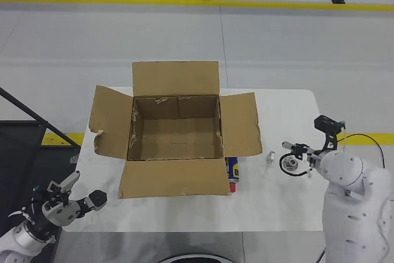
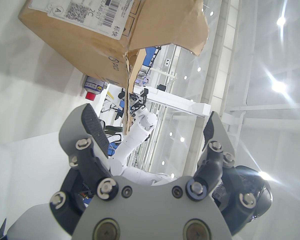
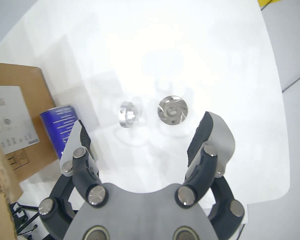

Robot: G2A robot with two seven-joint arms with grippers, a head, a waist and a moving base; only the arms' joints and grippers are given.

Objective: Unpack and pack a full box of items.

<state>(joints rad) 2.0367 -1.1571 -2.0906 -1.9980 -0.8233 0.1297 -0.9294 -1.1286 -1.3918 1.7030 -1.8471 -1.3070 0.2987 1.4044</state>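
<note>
Step in hand, as judged: the turn from unpacking to packing, with the box [image 1: 173, 179] bare inside and three items out on the tabletop [image 1: 282, 197]: spray can [image 3: 61, 123], flanged disc [image 3: 172, 111] and collar [image 3: 126, 114]. Next move, likely: lowering of the right gripper [image 3: 144, 122] onto the flanged disc, closing across its rim, then a lift over the right flap and into the box. Calls for a low, square approach, the disc being thin, flat against the surface and apt to slip.

Box: brown cardboard, mid-tabletop, upright, all four flaps folded outward, left flap torn along its edge, printed labels on the outer walls.

Grippers: right gripper released, jaws wide, empty, poised above the tabletop to the right of the box, with the disc just ahead of its open fingers and untouched. Left gripper [image 2: 150, 116] likewise released and empty, off the near left corner of the tabletop, apart from the box.

Spray can: blue body, red cap, lying on its side against the box's near right corner, partly under the near flap.

Flanged disc: bright metal, round, lying flat, central bore ringed by small holes, curved grooves across the face.

Collar: smaller bright metal ring, tilted up on its edge, between disc and can, apart from both.
</note>
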